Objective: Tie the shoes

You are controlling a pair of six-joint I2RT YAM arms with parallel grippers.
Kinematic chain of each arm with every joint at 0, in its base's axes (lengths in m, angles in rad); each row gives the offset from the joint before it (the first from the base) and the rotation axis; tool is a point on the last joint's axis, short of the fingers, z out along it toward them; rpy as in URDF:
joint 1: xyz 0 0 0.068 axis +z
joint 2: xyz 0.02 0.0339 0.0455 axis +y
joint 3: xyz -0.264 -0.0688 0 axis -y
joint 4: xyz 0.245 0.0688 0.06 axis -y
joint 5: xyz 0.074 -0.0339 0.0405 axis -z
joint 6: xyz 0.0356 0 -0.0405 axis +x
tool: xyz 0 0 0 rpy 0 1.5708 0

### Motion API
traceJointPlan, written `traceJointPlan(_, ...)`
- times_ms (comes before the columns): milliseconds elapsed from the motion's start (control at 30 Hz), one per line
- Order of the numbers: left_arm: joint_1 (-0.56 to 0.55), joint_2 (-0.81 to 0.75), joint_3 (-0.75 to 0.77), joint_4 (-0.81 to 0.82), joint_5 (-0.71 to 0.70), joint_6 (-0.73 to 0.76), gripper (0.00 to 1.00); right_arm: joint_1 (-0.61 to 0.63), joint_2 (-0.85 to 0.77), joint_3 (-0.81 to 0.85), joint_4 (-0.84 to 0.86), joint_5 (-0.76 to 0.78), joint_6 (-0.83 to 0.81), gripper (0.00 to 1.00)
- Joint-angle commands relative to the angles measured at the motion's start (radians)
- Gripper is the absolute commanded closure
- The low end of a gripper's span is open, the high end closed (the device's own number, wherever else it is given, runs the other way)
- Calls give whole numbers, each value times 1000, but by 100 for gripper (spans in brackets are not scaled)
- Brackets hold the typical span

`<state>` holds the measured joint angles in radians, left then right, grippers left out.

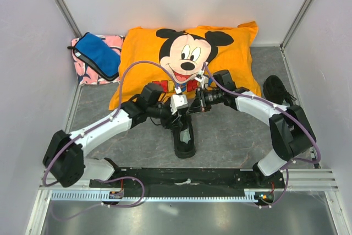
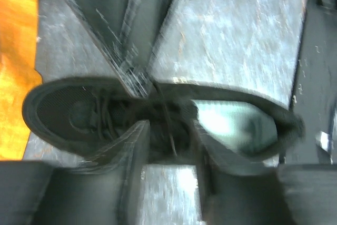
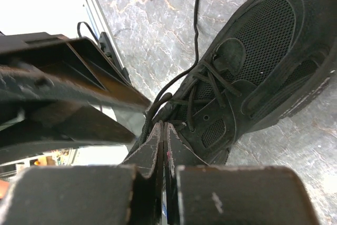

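Right hand [image 3: 162,130] pinched closed beside laces [image 3: 210,77]; left hand [image 2: 171,151] parted over shoe [image 2: 68,111]; overhead shows second shoe [image 1: 275,89].

Table [image 1: 231,136]: grey, mottled top.
Far side: orange pillow [image 1: 143,53], with a pink cloth [image 1: 82,72] just to its left.
Middle: black shoe [image 1: 184,140].
Right edge: second black shoe [image 1: 275,89].

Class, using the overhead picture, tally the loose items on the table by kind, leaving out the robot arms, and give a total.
Black low-top sneakers: 2
Orange Mickey Mouse pillow: 1
Blue fabric pouch: 1
Pink patterned cloth: 1
Total: 5
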<state>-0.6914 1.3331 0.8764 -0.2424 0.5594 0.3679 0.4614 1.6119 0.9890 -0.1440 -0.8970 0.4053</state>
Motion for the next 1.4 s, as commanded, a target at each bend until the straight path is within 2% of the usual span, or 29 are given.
traceJointPlan(0, 96, -144, -25, -178, 105, 213, 42, -16, -49, 57, -20, 24, -48, 100)
traceJointPlan(33, 119, -162, -34, -202, 132, 242, 37, -21, -47, 66, -31, 24, -54, 100)
traceJointPlan(67, 145, -179, -43, -227, 149, 323, 36, -23, -50, 76, -41, 30, -78, 100)
traceJointPlan(200, 234, -143, -70, -285, 148, 495, 35, -24, -50, 125, -120, 59, -153, 100)
traceJointPlan(267, 237, -109, -71, -288, 126, 587, 35, -24, -46, 148, -146, 67, -178, 100)
traceJointPlan(500, 236, 80, -51, -229, 70, 750, 30, -24, -52, 186, -253, 107, -286, 100)
traceJointPlan(667, 234, 181, -34, -212, 34, 831, 32, -23, -47, 212, -315, 121, -347, 100)
traceJointPlan(767, 211, 218, -57, -212, -25, 897, 37, -24, -52, 218, -338, 127, -374, 100)
traceJointPlan(867, 201, 236, -76, -215, -84, 913, 49, -23, -55, 223, -359, 132, -393, 100)
traceJointPlan(933, 199, 229, -79, -250, -125, 905, 80, -24, -61, 224, -368, 142, -399, 100)
traceJointPlan(967, 201, 216, -91, -264, -139, 902, 91, -24, -61, 224, -376, 147, -399, 100)
traceJointPlan(1000, 208, 178, -103, -274, -151, 899, 98, -23, -64, 224, -381, 153, -430, 100)
traceJointPlan(1200, 253, -96, -211, -403, -104, 914, 98, -24, -90, 229, -402, 197, -460, 100)
traceJointPlan(1367, 256, -235, -260, -461, -101, 888, 98, -27, -130, 217, -405, 266, -497, 100)
